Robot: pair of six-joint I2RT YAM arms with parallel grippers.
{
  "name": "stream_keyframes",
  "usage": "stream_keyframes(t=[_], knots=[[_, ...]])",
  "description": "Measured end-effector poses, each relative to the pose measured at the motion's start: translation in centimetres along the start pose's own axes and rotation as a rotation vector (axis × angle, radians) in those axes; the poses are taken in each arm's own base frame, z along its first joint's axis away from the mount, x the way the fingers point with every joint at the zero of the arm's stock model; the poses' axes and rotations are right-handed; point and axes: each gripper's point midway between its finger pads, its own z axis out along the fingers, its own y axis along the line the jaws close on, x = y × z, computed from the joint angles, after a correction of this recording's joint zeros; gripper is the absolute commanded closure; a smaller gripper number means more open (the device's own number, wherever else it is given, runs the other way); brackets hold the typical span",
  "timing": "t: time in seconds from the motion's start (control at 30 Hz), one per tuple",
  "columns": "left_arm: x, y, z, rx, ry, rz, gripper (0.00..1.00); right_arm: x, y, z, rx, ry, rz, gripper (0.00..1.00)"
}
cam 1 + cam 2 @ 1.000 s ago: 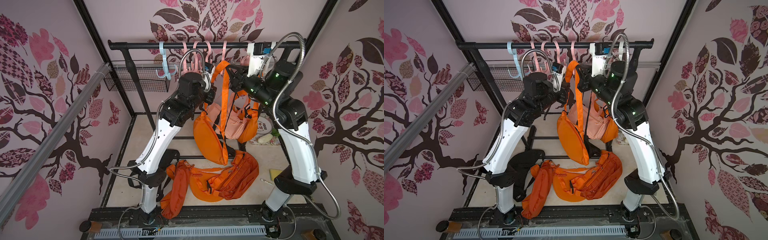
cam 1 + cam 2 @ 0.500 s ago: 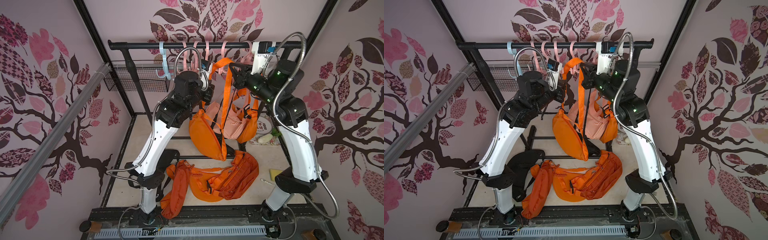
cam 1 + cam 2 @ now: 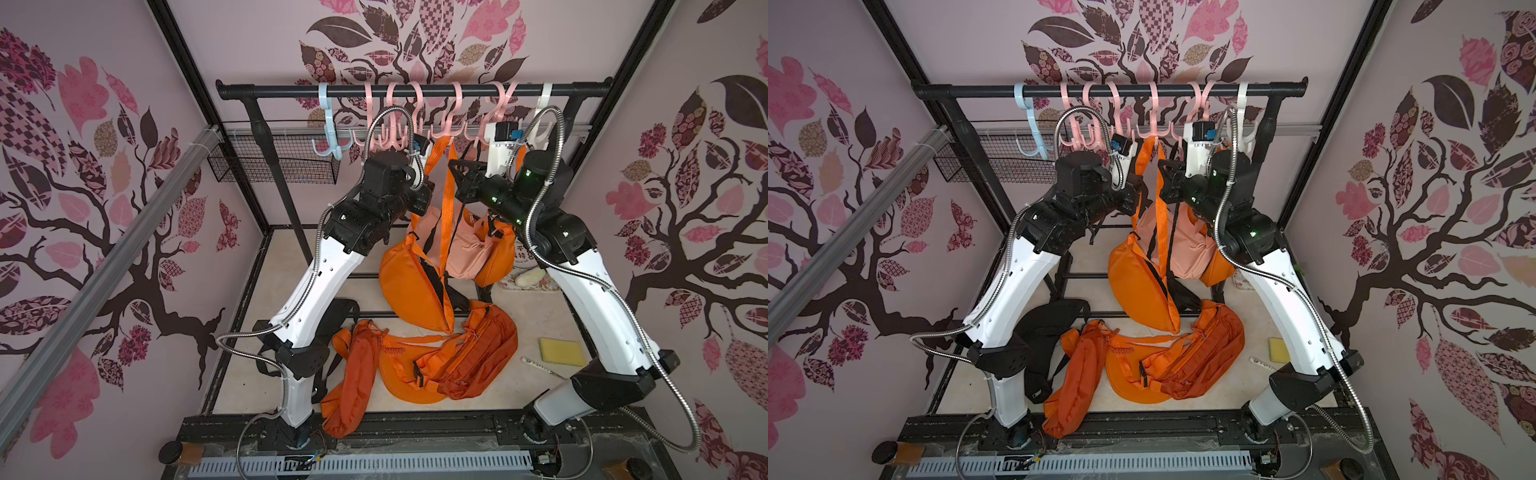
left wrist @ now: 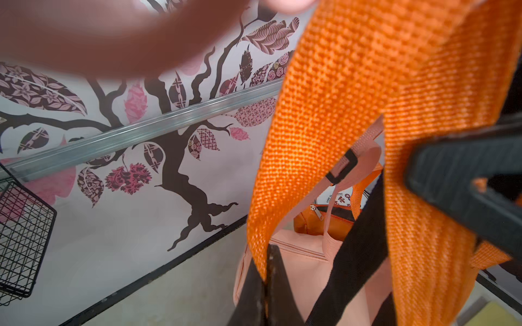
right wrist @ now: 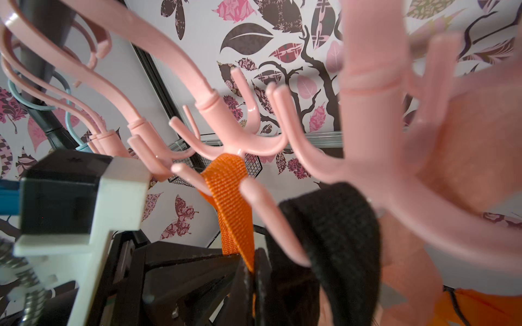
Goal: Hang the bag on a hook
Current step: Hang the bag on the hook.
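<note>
An orange bag (image 3: 411,282) (image 3: 1138,282) hangs in mid-air by its orange strap (image 3: 446,199) (image 3: 1158,195). The strap's top loop lies over a prong of a pink hook (image 5: 240,141) (image 3: 446,129) on the black rail (image 3: 291,89). My left gripper (image 4: 267,251) (image 3: 428,174) is shut on one run of the strap (image 4: 324,113). My right gripper (image 5: 253,259) (image 3: 457,174) is shut on the other run (image 5: 228,192), just below the hook. The two grippers face each other closely under the rail.
A peach bag (image 3: 465,249) and another orange bag (image 3: 496,253) hang behind, with a black strap (image 5: 339,225) over a nearby hook prong. Orange bags (image 3: 449,357) lie on the floor beside a black bag (image 3: 332,307). A wire basket (image 3: 274,162) hangs at the left, a yellow sponge (image 3: 561,351) lies at the right.
Both grippers have carried the strap loop up and back to the pink hooks, then slightly down onto one. The orange bag has swung beneath them.
</note>
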Motion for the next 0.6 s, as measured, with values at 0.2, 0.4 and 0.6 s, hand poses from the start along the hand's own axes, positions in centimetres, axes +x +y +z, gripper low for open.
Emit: stream_keyframes(t=[0.2,0.4,0.6], knots=[[0.3,-0.6,-0.1,0.033,0.008,-0.007,0.88,0.0,-2.0,-0.5,0.082,-0.033,0.009,1.00],[0.7,-0.8,-1.8,0.058,0.023,-0.020,0.50,-1.4,-7.0,-1.3,0.199,-0.082,0.074,1.00],[0.7,-0.8,-4.9,0.079,0.011,-0.026,0.24,-1.6,-7.9,-1.5,0.223,-0.092,0.116,0.85]])
